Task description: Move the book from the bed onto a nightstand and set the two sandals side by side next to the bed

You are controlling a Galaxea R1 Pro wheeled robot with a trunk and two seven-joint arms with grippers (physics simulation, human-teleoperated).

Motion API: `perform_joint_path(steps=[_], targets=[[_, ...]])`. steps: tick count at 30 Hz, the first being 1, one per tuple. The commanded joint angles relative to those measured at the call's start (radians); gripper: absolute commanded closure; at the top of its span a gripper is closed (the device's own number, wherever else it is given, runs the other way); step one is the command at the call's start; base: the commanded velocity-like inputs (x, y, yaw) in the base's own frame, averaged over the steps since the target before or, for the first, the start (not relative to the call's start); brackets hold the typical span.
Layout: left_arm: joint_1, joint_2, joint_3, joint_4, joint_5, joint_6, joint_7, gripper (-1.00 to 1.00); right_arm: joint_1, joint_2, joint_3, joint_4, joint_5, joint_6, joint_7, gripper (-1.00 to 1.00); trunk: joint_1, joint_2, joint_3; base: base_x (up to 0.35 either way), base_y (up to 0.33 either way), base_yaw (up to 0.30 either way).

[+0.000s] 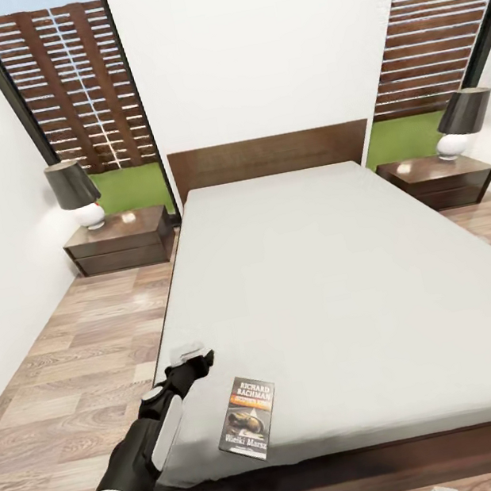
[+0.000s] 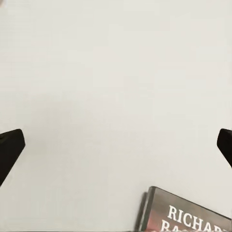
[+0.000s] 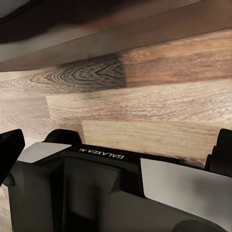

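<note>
The book (image 1: 250, 428), a thin paperback with an orange "RICHARD BACHMAN" band, lies flat on the bed's pale grey mattress (image 1: 340, 277) near its front left corner. My left gripper (image 1: 201, 359) hovers over the mattress edge just left of and beyond the book, apart from it. In the left wrist view its fingertips (image 2: 9, 150) stand wide apart, open and empty, with the book's top edge (image 2: 186, 215) below them. My right gripper (image 3: 116, 145) is open over the plank floor beside the dark bed frame (image 3: 72, 43). The sandals are out of view.
Two dark nightstands, left (image 1: 120, 239) and right (image 1: 439, 179), flank the headboard, each with a black-shaded lamp (image 1: 75, 193) on its outer part. White walls close in on both sides, leaving a strip of wood floor (image 1: 65, 366) along the bed's left.
</note>
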Motion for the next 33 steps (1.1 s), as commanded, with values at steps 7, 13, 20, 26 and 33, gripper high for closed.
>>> perform_joint_path(steps=[7, 13, 20, 26, 33], targets=[[0.001, 0.067, -0.004, 0.042, 0.054, 0.000, -0.124, -1.00, 0.000, 0.001, -0.002, 0.000, -0.008, 0.010, 0.003, -1.00, 0.000, 0.000, -0.001, 0.000, 0.000, 0.000], [0.001, 0.126, -0.004, 0.171, 0.059, -0.004, -0.394, -1.00, 0.000, 0.001, -0.003, 0.000, -0.008, 0.010, 0.003, -1.00, 0.000, 0.000, -0.001, 0.000, 0.000, 0.000], [0.001, 0.191, -0.004, 0.352, 0.057, -0.014, -0.793, -1.00, 0.000, 0.001, -0.002, 0.001, -0.008, 0.010, 0.003, -1.00, 0.000, 0.000, -0.001, 0.000, 0.000, 0.000], [0.001, 0.235, -0.004, 0.523, 0.056, -0.079, -1.069, -1.00, 0.000, 0.002, -0.002, 0.001, -0.008, 0.010, 0.003, -1.00, 0.000, 0.000, -0.001, 0.000, 0.000, 0.000], [0.002, 0.268, -0.004, 0.875, 0.060, -0.367, -1.247, -1.00, 0.000, 0.001, -0.002, 0.001, -0.008, 0.010, 0.003, -1.00, 0.000, 0.000, -0.001, 0.000, 0.000, 0.000]])
